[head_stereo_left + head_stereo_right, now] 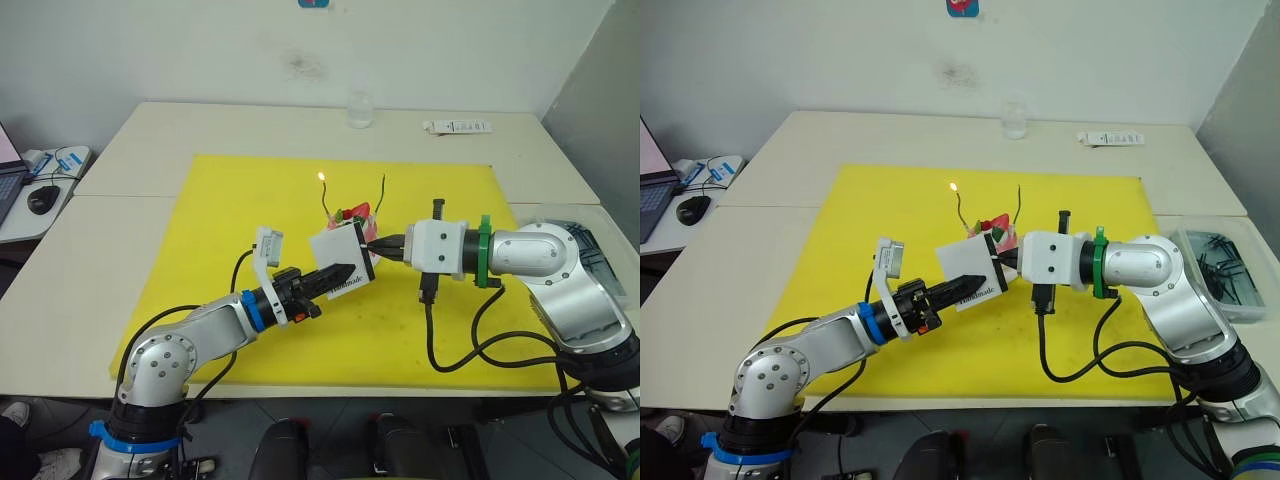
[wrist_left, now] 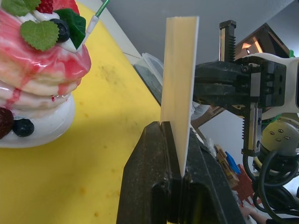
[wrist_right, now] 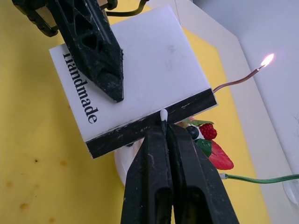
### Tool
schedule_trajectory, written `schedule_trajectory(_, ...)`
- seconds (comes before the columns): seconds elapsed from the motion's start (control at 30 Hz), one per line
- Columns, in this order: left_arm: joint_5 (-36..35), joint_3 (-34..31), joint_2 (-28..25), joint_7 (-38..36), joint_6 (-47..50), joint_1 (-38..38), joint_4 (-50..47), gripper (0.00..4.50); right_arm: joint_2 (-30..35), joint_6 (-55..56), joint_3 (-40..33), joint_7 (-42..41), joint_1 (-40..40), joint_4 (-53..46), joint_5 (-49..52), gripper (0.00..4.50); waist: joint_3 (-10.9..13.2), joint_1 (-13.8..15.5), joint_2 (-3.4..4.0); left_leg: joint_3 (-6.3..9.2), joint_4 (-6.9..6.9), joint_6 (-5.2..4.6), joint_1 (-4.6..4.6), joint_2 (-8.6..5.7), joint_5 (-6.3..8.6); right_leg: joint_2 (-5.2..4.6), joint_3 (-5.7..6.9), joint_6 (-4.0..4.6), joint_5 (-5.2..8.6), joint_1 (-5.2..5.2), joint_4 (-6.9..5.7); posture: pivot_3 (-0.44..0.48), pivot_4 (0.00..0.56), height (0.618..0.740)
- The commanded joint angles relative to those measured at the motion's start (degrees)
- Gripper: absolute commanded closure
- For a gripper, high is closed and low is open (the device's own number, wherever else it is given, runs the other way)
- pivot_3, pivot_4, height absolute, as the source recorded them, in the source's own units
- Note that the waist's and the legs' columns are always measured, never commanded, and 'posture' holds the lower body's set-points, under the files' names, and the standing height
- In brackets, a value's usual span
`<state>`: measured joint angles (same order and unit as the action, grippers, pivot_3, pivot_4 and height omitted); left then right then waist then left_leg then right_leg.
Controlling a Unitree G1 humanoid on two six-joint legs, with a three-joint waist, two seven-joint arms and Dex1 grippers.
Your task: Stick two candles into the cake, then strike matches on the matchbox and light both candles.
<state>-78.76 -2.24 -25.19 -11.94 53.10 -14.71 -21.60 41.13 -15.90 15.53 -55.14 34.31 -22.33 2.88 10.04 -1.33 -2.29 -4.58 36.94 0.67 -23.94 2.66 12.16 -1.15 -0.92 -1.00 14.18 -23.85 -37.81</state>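
Over yellow mat (image 1: 250,200), left end effector (image 1: 335,273) clamps matchbox (image 3: 135,79); right end effector (image 3: 161,140) pinches match (image 3: 163,115).

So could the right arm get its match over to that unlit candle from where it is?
Probably yes: the right gripper holds the match at the matchbox, and the unlit candle rises just behind, nothing between.

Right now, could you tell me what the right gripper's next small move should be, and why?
Probably drag the match along the matchbox's black strip. Its white head already rests there, the left gripper holds the box upright, and only one candle burns; the other candle is unlit.
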Motion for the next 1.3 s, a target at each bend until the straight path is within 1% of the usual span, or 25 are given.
schedule_trajectory(0.03,-0.9,-1.0,0.4,-0.7,-0.2,-0.5,-1.9,4.5,-0.1,1.3,0.3,-0.6,1.4,-0.2,-1.1,4.49,0.0,0.0,0.0,0.0,0.0,0.0,0.0,0.0,0.0,0.0,0.01,0.0,0.0,0.0,0.0,0.0,0.15,0.74)
schedule_trajectory(0.23,-1.0,-1.2,0.4,-0.9,0.0,-0.6,-2.0,4.5,0.0,2.2,1.2,-1.7,1.2,0.2,-1.9,4.49,0.0,0.0,0.0,0.01,0.0,0.0,0.0,0.0,0.0,0.0,0.0,0.0,0.0,0.0,0.0,0.0,0.15,0.74)
schedule_trajectory(0.4,-1.8,-1.6,0.3,-1.7,-0.3,-2.0,-3.1,4.5,2.4,3.8,3.1,-4.2,0.2,1.3,-4.8,4.49,0.0,0.0,0.0,0.01,0.0,0.0,0.0,0.0,0.0,0.0,0.01,0.0,0.0,0.0,0.0,0.0,0.15,0.74)
schedule_trajectory(0.43,-2.1,-1.9,0.1,-2.0,-0.5,-2.8,-3.8,4.5,3.4,4.3,3.4,-5.1,-0.4,1.5,-5.2,4.49,0.0,0.0,0.0,0.0,0.0,0.0,0.0,-0.01,0.0,0.0,0.02,0.0,0.0,0.0,0.0,0.0,0.15,0.74)
schedule_trajectory(0.5,-3.4,-4.2,0.3,-1.2,-2.6,-7.4,-4.1,4.5,9.0,5.4,3.3,-10.9,-3.2,-0.3,-4.2,4.49,0.0,0.3,-0.05,0.0,0.01,0.0,-0.01,-0.01,0.0,0.0,0.02,0.0,0.0,0.0,0.01,0.0,0.15,0.74)
schedule_trajectory(0.57,-8.2,-7.0,0.4,1.2,-3.9,-13.2,-2.7,4.5,14.2,5.5,0.1,-14.6,-6.2,-2.4,-1.5,4.49,0.1,1.4,-0.22,0.16,0.04,0.0,-0.07,-0.02,-0.01,-0.03,0.08,0.01,0.01,0.08,0.06,0.0,0.15,0.74)
schedule_trajectory(0.6,-9.6,-7.6,-0.1,1.8,-3.7,-14.9,-2.2,4.5,15.9,5.5,-1.8,-15.3,-6.9,-2.7,-0.2,4.49,0.1,1.5,-0.22,0.22,0.08,0.0,-0.09,-0.01,-0.01,-0.03,0.15,0.2,0.12,0.08,0.08,0.0,0.15,0.74)
schedule_trajectory(0.67,-10.5,-7.5,-1.2,2.1,-2.5,-15.4,-2.1,4.5,16.4,4.8,-4.6,-14.3,-6.3,-2.1,0.9,4.49,0.1,1.2,-0.13,0.06,0.05,0.0,-0.03,-0.04,0.0,-0.04,0.09,0.28,0.17,0.1,0.08,0.0,0.15,0.74)
schedule_trajectory(0.7,-10.2,-6.9,-1.3,2.0,-2.2,-14.3,-2.5,4.5,15.8,4.5,-5.1,-13.6,-5.5,-1.6,1.0,4.49,0.0,0.7,-0.05,-0.04,0.04,-0.01,0.05,-0.05,0.01,-0.05,0.03,0.22,0.14,0.12,0.08,0.0,0.15,0.74)
schedule_trajectory(0.73,-9.3,-6.0,-1.2,1.8,-2.0,-12.5,-3.0,4.5,15.0,4.5,-5.3,-12.9,-4.6,-1.1,0.9,4.49,0.0,0.3,-0.04,-0.15,0.03,-0.04,0.17,-0.05,0.02,-0.04,-0.08,-0.04,-0.01,0.16,0.09,0.0,0.15,0.74)
schedule_trajectory(0.8,-8.0,-4.7,-1.2,1.3,-1.8,-9.3,-4.0,4.5,13.6,4.0,-5.6,-11.8,-3.5,-0.7,1.0,4.49,0.0,-0.3,-0.06,-0.13,0.01,-0.04,0.28,0.02,0.02,-0.03,-0.04,-0.03,0.0,0.23,0.09,0.0,0.15,0.74)
schedule_trajectory(0.87,-6.9,-3.8,-1.5,1.3,-1.7,-6.3,-5.1,4.5,12.5,3.2,-6.4,-10.5,-2.8,-0.7,1.2,4.49,0.1,-0.3,-0.1,0.03,0.0,-0.02,0.22,0.11,0.01,-0.01,-0.03,0.01,0.02,0.21,0.04,0.0,0.15,0.74)
schedule_trajectory(0.97,-7.3,-3.5,-2.2,0.9,-1.3,-2.3,-6.8,4.5,11.6,2.0,-7.3,-9.1,-2.1,-0.7,1.2,4.49,0.1,-0.1,-0.1,0.27,0.01,0.01,0.13,0.1,-0.01,0.01,0.07,0.21,0.14,0.15,-0.14,0.0,0.15,0.74)
schedule_trajectory(1.3,-10.8,-4.6,-6.7,0.9,-1.3,8.6,-12.9,4.5,9.2,0.2,-8.5,-4.8,0.5,2.1,0.6,4.49,0.1,0.0,-0.1,0.23,0.04,0.02,0.13,0.03,-0.01,-0.12,0.04,0.35,0.21,0.18,-0.1,0.0,0.15,0.74)
